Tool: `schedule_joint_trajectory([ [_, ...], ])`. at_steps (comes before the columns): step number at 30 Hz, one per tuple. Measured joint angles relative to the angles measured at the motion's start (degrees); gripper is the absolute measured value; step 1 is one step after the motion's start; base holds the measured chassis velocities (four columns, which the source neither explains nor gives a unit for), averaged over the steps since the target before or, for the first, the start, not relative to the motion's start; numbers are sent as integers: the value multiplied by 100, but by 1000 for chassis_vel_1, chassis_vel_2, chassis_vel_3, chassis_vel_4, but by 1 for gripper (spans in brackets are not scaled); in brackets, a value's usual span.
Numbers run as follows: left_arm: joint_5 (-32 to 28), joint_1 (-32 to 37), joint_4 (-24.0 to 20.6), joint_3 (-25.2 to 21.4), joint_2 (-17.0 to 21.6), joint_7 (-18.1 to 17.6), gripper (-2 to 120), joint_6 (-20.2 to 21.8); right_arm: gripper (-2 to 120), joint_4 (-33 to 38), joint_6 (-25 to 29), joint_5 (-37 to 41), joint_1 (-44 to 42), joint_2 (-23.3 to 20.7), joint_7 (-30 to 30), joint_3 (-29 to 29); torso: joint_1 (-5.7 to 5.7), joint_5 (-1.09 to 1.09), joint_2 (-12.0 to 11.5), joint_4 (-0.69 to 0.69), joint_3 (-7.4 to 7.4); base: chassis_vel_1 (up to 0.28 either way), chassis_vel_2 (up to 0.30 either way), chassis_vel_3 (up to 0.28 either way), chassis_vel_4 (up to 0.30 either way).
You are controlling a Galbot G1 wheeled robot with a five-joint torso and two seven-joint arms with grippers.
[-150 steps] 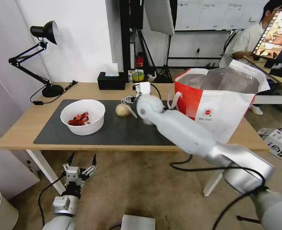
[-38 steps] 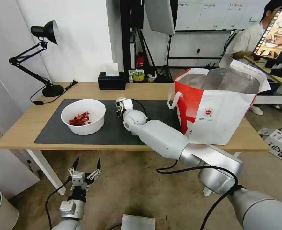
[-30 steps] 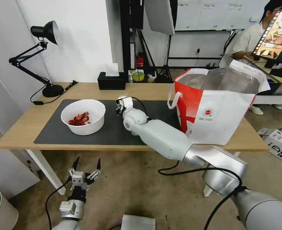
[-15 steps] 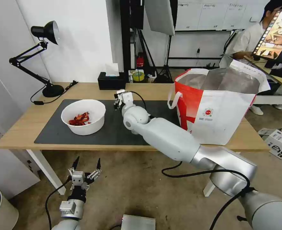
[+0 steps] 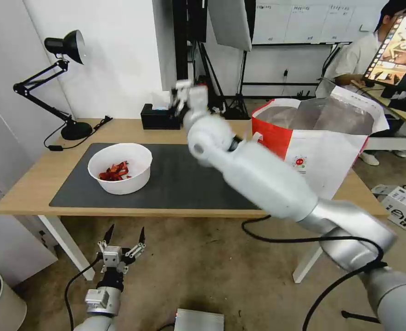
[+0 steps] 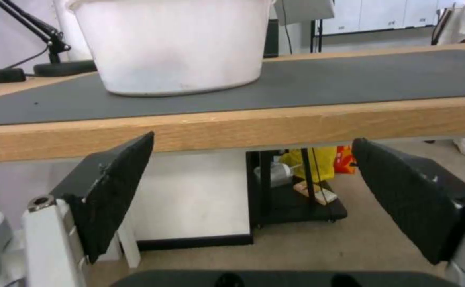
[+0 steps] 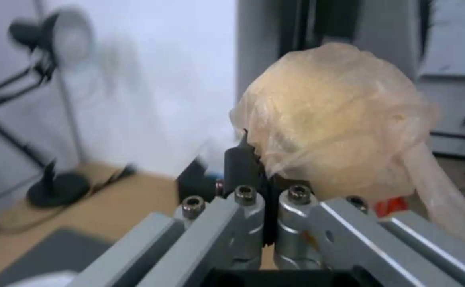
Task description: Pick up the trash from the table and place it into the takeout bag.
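Observation:
My right gripper (image 5: 181, 97) is raised high over the back of the table (image 5: 28, 184), in front of the black tissue box. In the right wrist view it (image 7: 261, 171) is shut on one piece of trash, a beige lump in a clear bag (image 7: 333, 119). A white bowl of red scraps (image 5: 119, 168) stands on the left of the dark mat (image 5: 184, 184); the left wrist view shows the bowl (image 6: 174, 44) from the side. The takeout bag (image 5: 318, 156) stands open at the table's right end. My left gripper (image 5: 124, 236) hangs open below the table's front edge.
A black desk lamp (image 5: 63, 46) stands at the table's back left, its cord trailing along the top. The black tissue box (image 5: 155, 117) sits at the back edge, partly behind my right wrist. My right arm (image 5: 267, 179) stretches across the mat's right half.
My right gripper has lifted off the mat with the beige lump and swung up and back. The left arm has barely moved.

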Motion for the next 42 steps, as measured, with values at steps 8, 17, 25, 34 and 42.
schedule_joint_trajectory([
  [8,7,19,-32,-1,2,-1,100,5,0,654,-390,231,154,-704,409,516,0,1,0,-1,0,0,0,0,0],
  [17,54,19,-48,34,-1,-1,100,10,0,1268,-619,601,-170,-1770,668,1009,0,2,0,-1,0,0,0,0,0],
  [25,123,48,-91,82,-40,0,100,11,0,1826,-676,964,-1135,-2783,862,1733,-1,2,1,-3,0,0,0,0,0],
  [34,172,92,-160,88,-99,1,100,13,0,2072,-676,1075,-2237,-3081,1024,2222,-1,1,0,0,0,0,0,0,0],
  [42,201,166,-183,88,-129,2,100,12,12,2154,-690,1275,-2546,-2972,1279,2441,-1,-1,0,0,0,0,0,0,0],
])
